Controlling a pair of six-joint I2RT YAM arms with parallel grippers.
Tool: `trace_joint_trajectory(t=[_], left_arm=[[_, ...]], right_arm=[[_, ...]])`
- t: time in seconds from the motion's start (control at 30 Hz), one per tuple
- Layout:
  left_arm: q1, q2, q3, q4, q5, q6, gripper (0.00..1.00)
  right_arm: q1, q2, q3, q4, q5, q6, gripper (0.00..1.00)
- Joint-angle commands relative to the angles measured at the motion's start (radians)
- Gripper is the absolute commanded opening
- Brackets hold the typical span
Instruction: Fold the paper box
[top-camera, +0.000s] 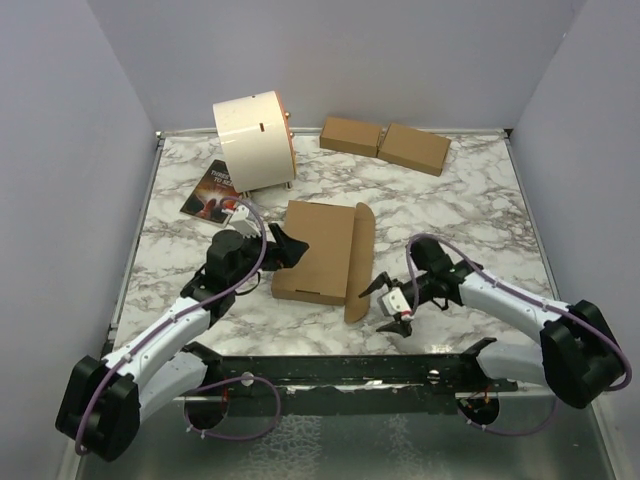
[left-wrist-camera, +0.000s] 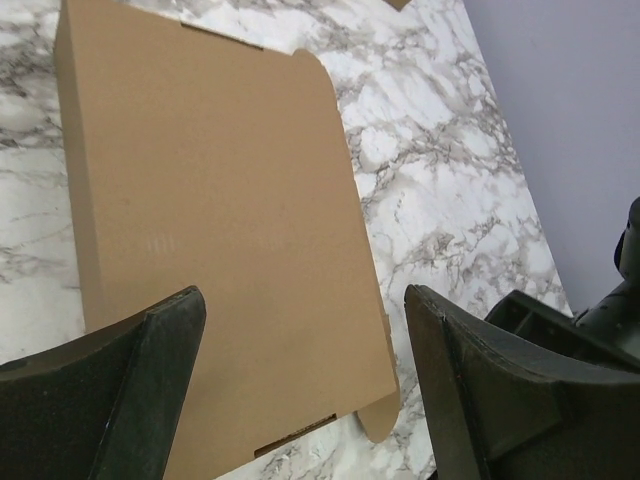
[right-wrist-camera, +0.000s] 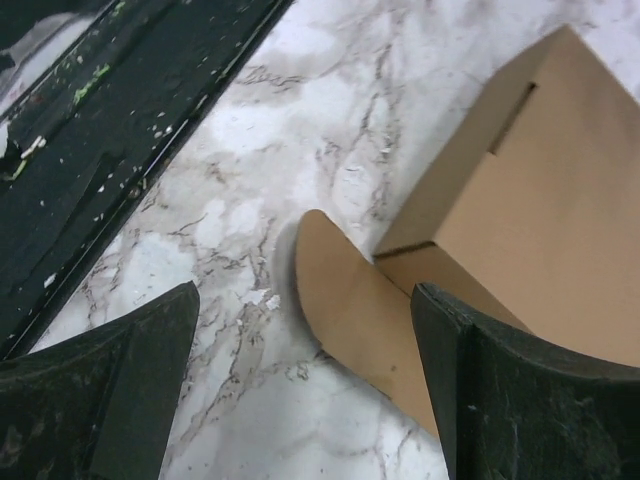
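I see the marble-patterned table (top-camera: 460, 210) carrying the paper box (top-camera: 320, 250) near its middle, with a cream drum (top-camera: 253, 140), a dark printed card (top-camera: 210, 190) just beside the drum, and two small brown boxes (top-camera: 351, 135) side by side along the far edge.

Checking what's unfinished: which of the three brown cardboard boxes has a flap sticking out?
The paper box, the biggest and nearest one; its right-side flap sticks out sideways. The two smaller boxes at the far edge are closed.
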Motion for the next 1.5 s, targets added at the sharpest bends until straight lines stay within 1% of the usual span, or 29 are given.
trace_joint_trajectory(t=[0.0, 0.1, 0.2, 0.4, 0.53, 0.67, 0.8, 1.07, 1.37, 1.47], left_arm=[[-0.004, 0.064, -0.01, 0.093, 0.065, -0.058, 0.83], [-0.013, 0.075, -0.015, 0.084, 0.032, -0.049, 0.82], [-0.024, 0.09, -0.017, 0.059, -0.005, -0.038, 0.81], [-0.051, 0.143, -0.03, 0.072, -0.033, -0.044, 0.8], [-0.07, 0.171, -0.03, 0.086, -0.054, -0.039, 0.8], [-0.074, 0.21, -0.033, 0.092, -0.066, -0.034, 0.8], [-0.074, 0.233, -0.047, 0.089, -0.076, -0.032, 0.78], [-0.074, 0.269, -0.065, 0.063, -0.107, -0.022, 0.78], [-0.074, 0.293, -0.065, 0.047, -0.122, -0.016, 0.77], [-0.074, 0.29, -0.066, 0.037, -0.13, -0.014, 0.77]], right_arm=[[0.122, 0.013, -0.051, 0.192, 0.22, -0.013, 0.83], [0.202, 0.033, -0.077, 0.277, 0.304, 0.015, 0.78], [0.254, 0.053, -0.093, 0.341, 0.364, 0.041, 0.72], [0.311, 0.074, -0.124, 0.405, 0.426, 0.037, 0.65], [0.352, 0.094, -0.14, 0.468, 0.475, 0.064, 0.58], [0.388, 0.108, -0.154, 0.51, 0.51, 0.069, 0.53], [0.396, 0.105, -0.161, 0.521, 0.527, 0.068, 0.48], [0.396, 0.084, -0.147, 0.516, 0.541, 0.114, 0.32], [0.39, 0.071, -0.117, 0.524, 0.545, 0.25, 0.19], [0.369, 0.064, -0.105, 0.528, 0.546, 0.295, 0.17]])
